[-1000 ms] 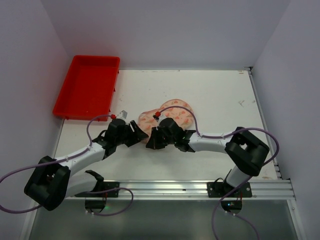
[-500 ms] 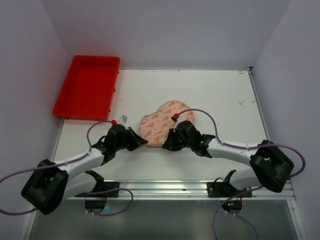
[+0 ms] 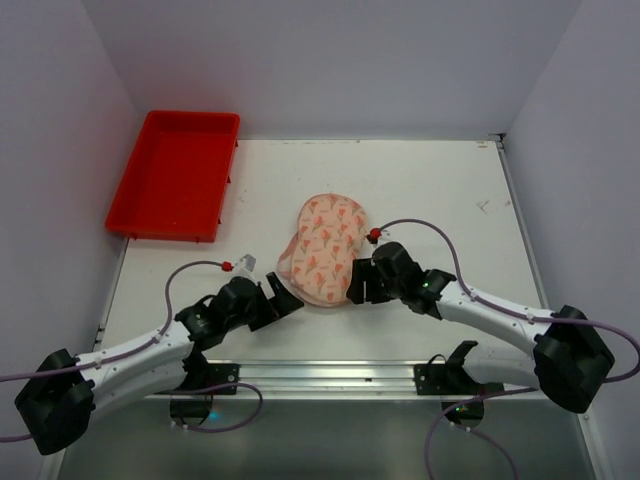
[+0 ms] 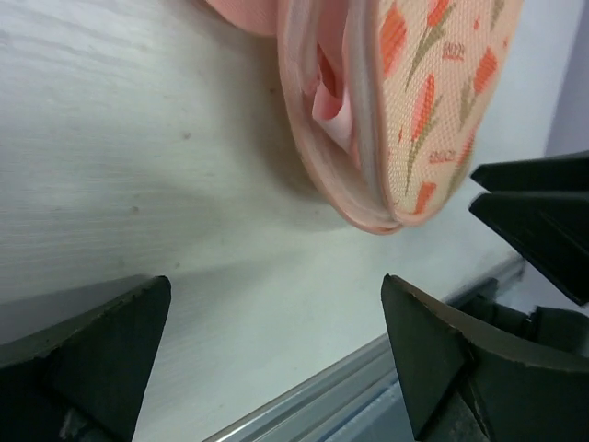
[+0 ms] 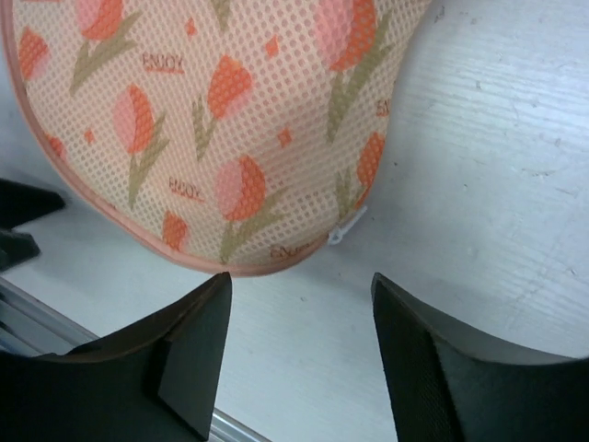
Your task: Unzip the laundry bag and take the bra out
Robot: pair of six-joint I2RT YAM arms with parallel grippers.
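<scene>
Starting from the near edge, both arms stretch forward over the bench (image 3: 450, 180) and end at either side of the near lobe of the laundry bag (image 3: 325, 243). The left hand (image 3: 287, 303) is spread wide with nothing between its fingers, just short of the bag's near-left rim. The right hand (image 3: 356, 287) is only partly open and empty, just beside the near-right rim. The bag lies flat at mid-bench, printed face up, with its long axis running away from the arms. Seen from the left wrist, the rim is parted and pink fabric (image 4: 327, 106) shows in the gap, so the zip looks at least partly open on that side. Seen from the right wrist, a small pale tab (image 5: 347, 224) pokes out from under the rim. It may be the zip pull, but it is too small to be sure. The unzipping should go best with 1 hand pinning the padded body down while the other pinches the pull low. That hand should follow the curve of the rim rather than tug straight, so the case does not slide or lift. Farther back, the red tray (image 3: 175, 180) sits at the far-left corner, well apart from the bag.
</scene>
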